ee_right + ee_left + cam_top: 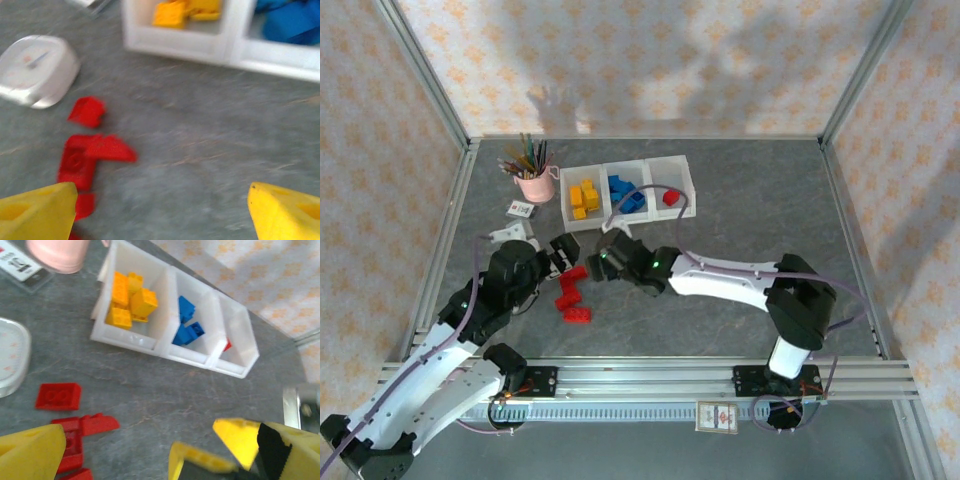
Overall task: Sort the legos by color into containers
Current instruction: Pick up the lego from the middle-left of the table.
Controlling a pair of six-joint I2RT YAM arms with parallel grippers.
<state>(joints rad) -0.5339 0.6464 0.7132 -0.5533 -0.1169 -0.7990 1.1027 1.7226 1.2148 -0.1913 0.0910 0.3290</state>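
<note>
Lab robot cell: aluminium extrusion frame (pixel 428 72), floral-papered backdrop panels (pixel 650 60), grey tabletop (pixel 750 210), slotted mounting rail (pixel 650 372).

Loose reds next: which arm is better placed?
Probably right: the right gripper, open, faces the loose red bricks, and the red compartment sits on its side. The left gripper is about as near the pile but farther from that compartment.

The containers (pixel 689 185) sit far and central on the surface (pixel 770 210), with legos (pixel 583 197) in each of three bins; a cup of pencils (pixel 533 186) stands just left; a card (pixel 521 209) lies before it; loose legos (pixel 572 298) lie nearer, left of centre.
</note>
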